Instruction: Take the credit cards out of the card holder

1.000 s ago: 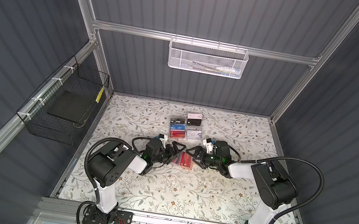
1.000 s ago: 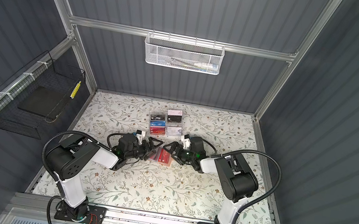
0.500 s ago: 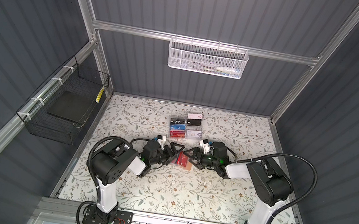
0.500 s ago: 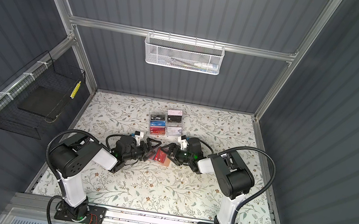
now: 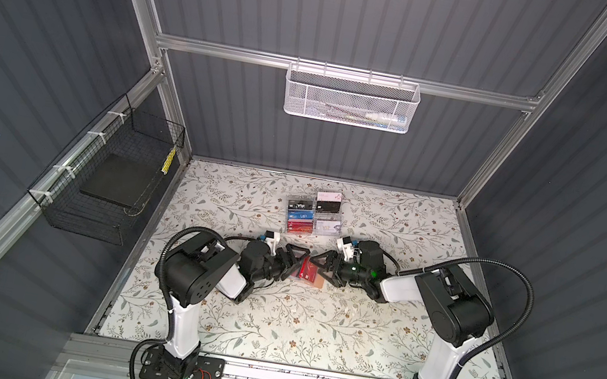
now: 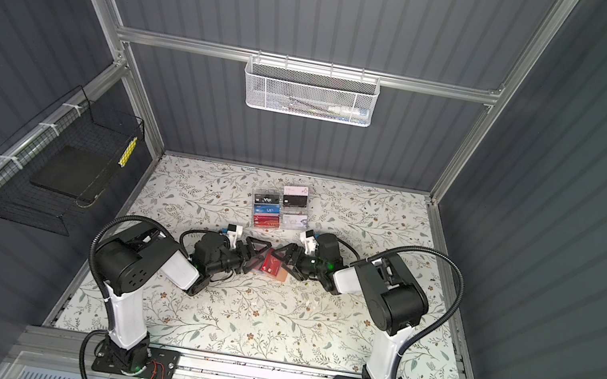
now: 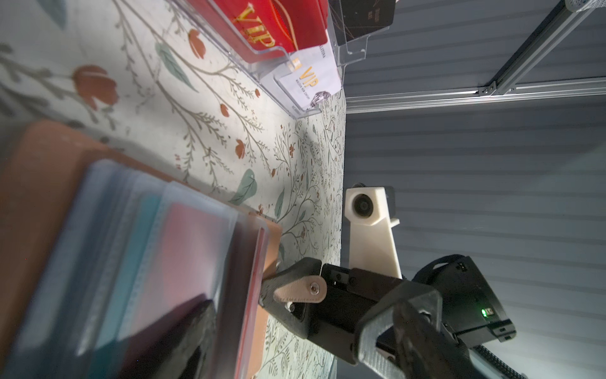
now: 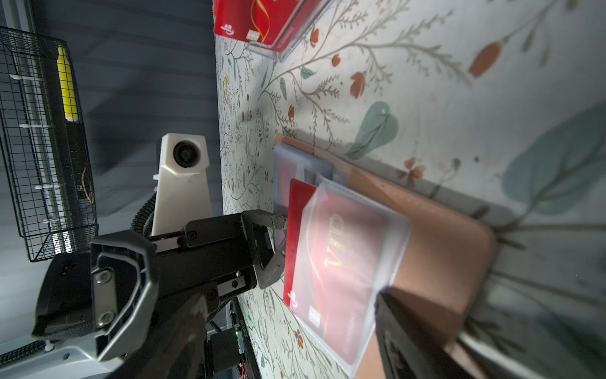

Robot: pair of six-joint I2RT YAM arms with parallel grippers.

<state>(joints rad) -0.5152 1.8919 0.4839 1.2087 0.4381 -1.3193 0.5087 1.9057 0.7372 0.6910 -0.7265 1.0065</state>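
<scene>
**Fingers spread wide on left gripper (image 5: 297, 264) and right gripper (image 5: 321, 269)**

**Top views.** In both top views the two black grippers face each other near the middle of the table. Each pair of triangular-framed fingers is parted along the table's plane. Between the tips lies one peach-tan leather-like card holder (image 5: 314, 284), open and flat, with one glossy red card (image 5: 305, 269) showing on it. Nearer the back edge stands one clear acrylic tiered rack (image 5: 313, 217) with six pockets, two columns by three, and a card in each. The floral-printed table top (image 5: 270, 319) runs open from the holder to the front edge and to both side edges. One white mesh basket (image 5: 349, 99) hangs on the back rail. One black wire basket (image 5: 109, 181) hangs on the left wall.

**Left wrist.** The left gripper's own two fingers (image 7: 183, 338) are blurred and far apart. One overlaps the holder's stacked grey-clear sleeves (image 7: 108, 203), where one teal card (image 7: 147, 229) and a red one show through. The right gripper (image 7: 272, 295) stands at the holder's rounded edge, jaws apart.

**Right wrist.** The left gripper (image 8: 278, 247) has its tips parted just at the bare edge of the red card (image 8: 296, 229). That card juts partly out of a frosted sleeve. Whether the tips touch it cannot be told. One of the right gripper's fingers (image 8: 403, 325) overlaps the peach cover.
</scene>
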